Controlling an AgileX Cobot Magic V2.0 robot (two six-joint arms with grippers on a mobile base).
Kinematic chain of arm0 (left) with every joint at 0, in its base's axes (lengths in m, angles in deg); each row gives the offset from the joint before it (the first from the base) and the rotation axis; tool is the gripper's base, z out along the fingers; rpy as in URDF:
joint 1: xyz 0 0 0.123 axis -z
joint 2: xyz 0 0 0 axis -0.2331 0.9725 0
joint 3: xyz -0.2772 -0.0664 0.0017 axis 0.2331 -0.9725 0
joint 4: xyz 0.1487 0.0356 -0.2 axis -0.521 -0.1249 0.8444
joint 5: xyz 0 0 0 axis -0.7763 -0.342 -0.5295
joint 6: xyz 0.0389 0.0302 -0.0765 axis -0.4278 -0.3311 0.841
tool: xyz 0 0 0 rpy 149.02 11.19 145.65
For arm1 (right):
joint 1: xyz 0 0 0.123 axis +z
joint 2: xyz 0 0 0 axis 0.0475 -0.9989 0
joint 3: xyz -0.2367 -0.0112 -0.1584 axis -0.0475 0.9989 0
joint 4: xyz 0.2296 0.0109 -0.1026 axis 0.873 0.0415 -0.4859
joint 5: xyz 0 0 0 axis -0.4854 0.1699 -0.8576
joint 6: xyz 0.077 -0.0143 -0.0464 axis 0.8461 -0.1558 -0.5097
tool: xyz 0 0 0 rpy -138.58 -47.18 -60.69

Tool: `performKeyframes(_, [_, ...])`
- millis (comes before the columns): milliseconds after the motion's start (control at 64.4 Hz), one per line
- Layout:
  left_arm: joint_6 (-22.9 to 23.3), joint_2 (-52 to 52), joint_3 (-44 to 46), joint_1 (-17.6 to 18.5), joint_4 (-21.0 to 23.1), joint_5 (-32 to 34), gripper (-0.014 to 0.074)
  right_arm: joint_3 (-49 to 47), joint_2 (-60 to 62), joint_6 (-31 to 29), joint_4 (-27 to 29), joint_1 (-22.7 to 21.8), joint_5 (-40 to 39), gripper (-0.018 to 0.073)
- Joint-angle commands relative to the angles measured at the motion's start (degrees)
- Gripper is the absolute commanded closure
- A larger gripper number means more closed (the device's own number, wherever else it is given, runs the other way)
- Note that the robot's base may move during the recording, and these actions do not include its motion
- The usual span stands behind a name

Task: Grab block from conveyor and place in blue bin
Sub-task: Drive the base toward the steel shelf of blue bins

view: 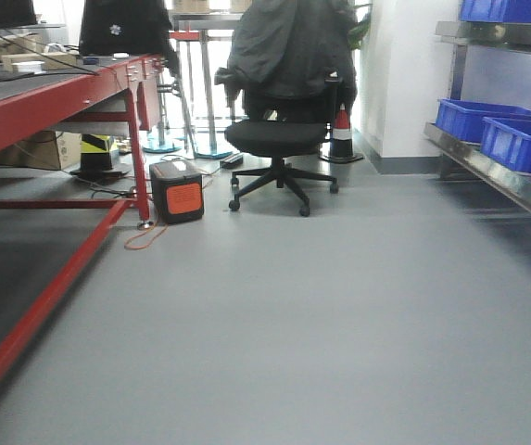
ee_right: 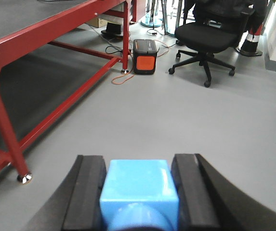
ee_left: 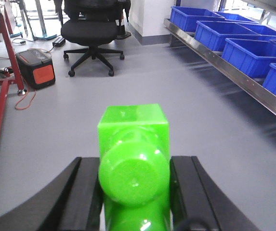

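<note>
Most of what we see is bare grey floor (view: pixel 339 324), running from near us to the far wall. Along the left stands the conveyor (ee_right: pixel 27 12), a wide dark grey top on a red frame. On the right a steel shelf (view: pixel 497 176) runs from near to far and carries a row of blue bins (view: pixel 474 119).

At the far middle sits a black office chair (view: pixel 279 137) with dark clothing draped over its back. Left of it, beside a far leg of the red frame, a black and orange box (view: pixel 176 190) rests on the floor, with a loose orange cable (view: pixel 145 239) lying just near of it. A red and white cone (view: pixel 342 134) stands right of the chair, by the wall.

The left gripper (ee_left: pixel 134 163) is closed around a bright green block (ee_left: pixel 133 125); its black fingers (ee_left: pixel 85 192) press both sides, and a rounded green part faces the wrist camera. The right gripper (ee_right: pixel 138 168) is clamped on the light blue block (ee_right: pixel 138 183), black pads tight against its left and right faces. So the light blue block sits in the right claw, above open floor, well apart from the conveyor to its left. That wrist view does not show the bins.
</note>
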Motion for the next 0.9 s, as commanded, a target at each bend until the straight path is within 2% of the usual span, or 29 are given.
performKeyframes(0, [0.3,-0.3,0.0,0.4,0.3,1.6,0.0708,0.1,0.2,-0.2,-0.3,0.0,-1.3,0.0713])
performKeyframes(886, [0.3,-0.3,0.0,0.4,0.3,1.6,0.0708,0.1,0.2,-0.2,-0.3,0.0,-1.3,0.0713])
